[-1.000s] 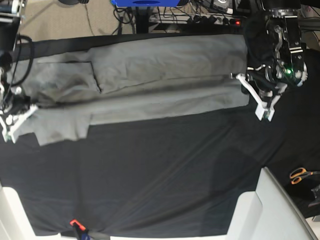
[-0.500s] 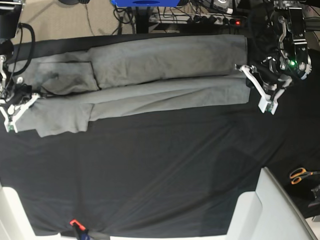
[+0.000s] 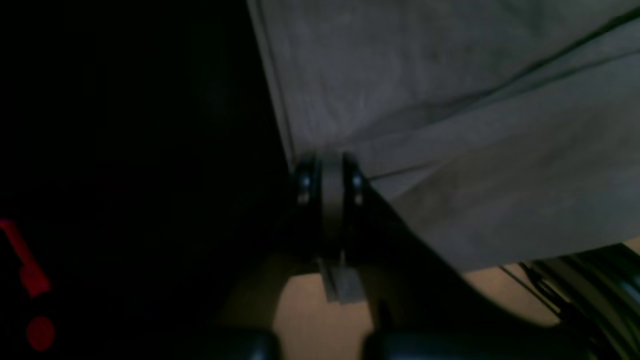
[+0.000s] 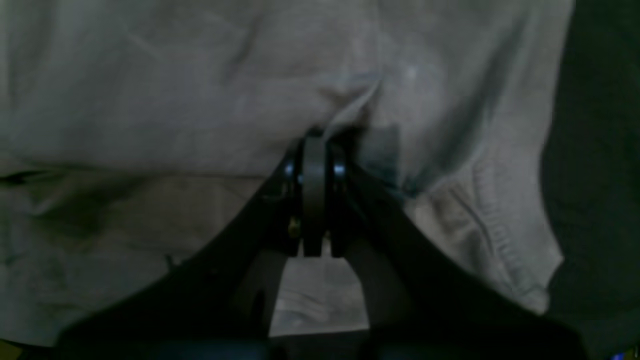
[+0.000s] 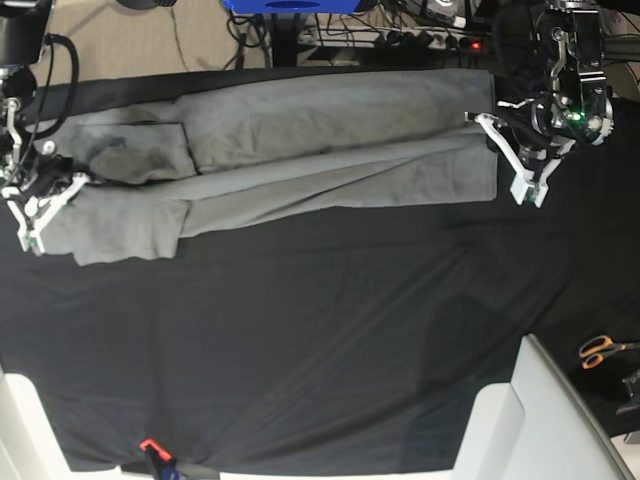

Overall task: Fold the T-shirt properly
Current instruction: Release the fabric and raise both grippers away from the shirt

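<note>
Worktop (image 5: 300, 350) first: draped in black cloth, broad, with most of the near half bare. The T-shirt (image 5: 300, 150) lies stretched lengthwise along the far edge, already doubled over itself, a long fold ridge running its length.

I judge it light, limp cotton with no stiffness. It will sag and drag wherever it is unsupported, and the cloth-on-cloth contact may pull wrinkles. Best taken at the ends of the fold line, hem side and neck side, so the span stays taut between both arms.

Left pincer (image 5: 495, 135): at the hem end. In its wrist view, the jaws are together with a thin edge of grey fabric (image 3: 425, 100) pinched between them.

Right pincer (image 5: 62, 188): at the neck end, closed on a gather of cloth beside the ribbed edge (image 4: 495, 235).

Room: beige floor past the far side, cables and a power strip (image 5: 430, 40), something blue (image 5: 290, 5). Orange-handled scissors (image 5: 600, 350) well off to the side. A small orange-tipped tool (image 5: 150, 447) at the near edge.
</note>
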### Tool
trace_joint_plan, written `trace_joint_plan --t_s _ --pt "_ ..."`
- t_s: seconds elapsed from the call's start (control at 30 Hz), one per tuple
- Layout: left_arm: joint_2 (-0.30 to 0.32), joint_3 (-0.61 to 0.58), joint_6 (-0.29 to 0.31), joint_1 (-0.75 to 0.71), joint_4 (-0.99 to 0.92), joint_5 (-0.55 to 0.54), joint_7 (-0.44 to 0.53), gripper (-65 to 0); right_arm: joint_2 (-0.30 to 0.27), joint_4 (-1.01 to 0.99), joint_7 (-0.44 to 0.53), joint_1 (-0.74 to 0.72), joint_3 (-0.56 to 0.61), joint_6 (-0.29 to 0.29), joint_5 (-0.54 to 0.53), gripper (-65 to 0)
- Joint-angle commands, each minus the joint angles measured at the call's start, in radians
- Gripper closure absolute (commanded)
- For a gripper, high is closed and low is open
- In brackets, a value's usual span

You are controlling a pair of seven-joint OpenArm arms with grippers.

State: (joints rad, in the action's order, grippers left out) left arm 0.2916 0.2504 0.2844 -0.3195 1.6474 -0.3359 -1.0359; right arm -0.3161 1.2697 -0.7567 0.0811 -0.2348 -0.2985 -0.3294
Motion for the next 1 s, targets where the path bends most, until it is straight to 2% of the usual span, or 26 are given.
trace_joint_plan --t_s 0.0,0.17,0.23,0.3,0.4,0.43,0.53,0.6,0.67,0.73,0.8,0.9,0.93,0.97 --pt "0.011 -0.009 -0.003 0.007 0.010 -0.001 0.012 0.0 -0.021 0.017 0.010 -0.013 -0.007 0.000 -0.001 0.0" --pt "0.010 -0.024 -0.003 0.007 -0.005 -0.001 0.038 0.0 -0.019 0.017 0.010 -0.014 -0.011 0.002 -0.001 -0.2" --pt "0.010 -0.021 -0.003 0.009 -0.008 -0.001 0.039 0.0 -0.019 0.017 0.010 -0.013 -0.054 0.002 -0.001 -0.6" --pt "0.014 -0.024 -0.003 0.007 -0.008 -0.001 0.039 0.0 -0.019 0.018 0.006 -0.013 -0.087 0.002 -0.001 -5.7" --pt "0.014 -0.016 -0.003 0.003 0.001 -0.001 0.039 0.0 -0.019 0.018 0.004 -0.010 -0.120 0.002 -0.001 -19.8" --pt "0.014 -0.016 -0.003 0.001 0.006 -0.001 0.039 -3.0 -0.019 0.018 0.004 -0.002 -0.131 0.002 -0.001 -25.4" --pt "0.014 -0.016 -0.003 0.000 0.037 -0.001 0.039 -33.2 -0.019 0.044 0.007 0.010 -0.160 0.002 0.000 -39.3" --pt "0.014 -0.013 -0.003 0.000 0.070 -0.001 0.039 -51.2 -0.018 0.100 0.007 0.032 -0.185 0.002 0.000 -41.7" --pt "0.014 0.037 -0.003 0.000 0.107 -0.001 0.038 -63.0 -0.018 0.169 0.004 0.046 -0.214 0.023 0.000 -41.7" --pt "0.013 0.111 -0.003 0.000 0.139 -0.001 0.036 -65.0 -0.018 0.236 0.003 0.049 -0.228 0.069 0.000 -41.7" --pt "0.013 0.194 -0.003 0.000 0.164 -0.001 0.035 -65.0 -0.018 0.301 0.003 0.062 -0.228 0.080 -0.003 -41.7" --pt "0.010 0.283 -0.003 0.000 0.185 -0.006 -0.002 -65.0 0.028 0.387 0.001 0.067 -0.176 0.061 -0.006 -41.6" --pt "0.008 0.303 0.000 -0.002 0.185 -0.010 -0.007 -65.0 0.048 0.411 0.001 0.075 -0.148 0.038 -0.004 -39.6" --pt "0.007 0.315 0.000 -0.014 0.185 -0.010 -0.004 -65.0 0.068 0.426 0.001 0.085 -0.116 0.018 -0.003 -35.0"
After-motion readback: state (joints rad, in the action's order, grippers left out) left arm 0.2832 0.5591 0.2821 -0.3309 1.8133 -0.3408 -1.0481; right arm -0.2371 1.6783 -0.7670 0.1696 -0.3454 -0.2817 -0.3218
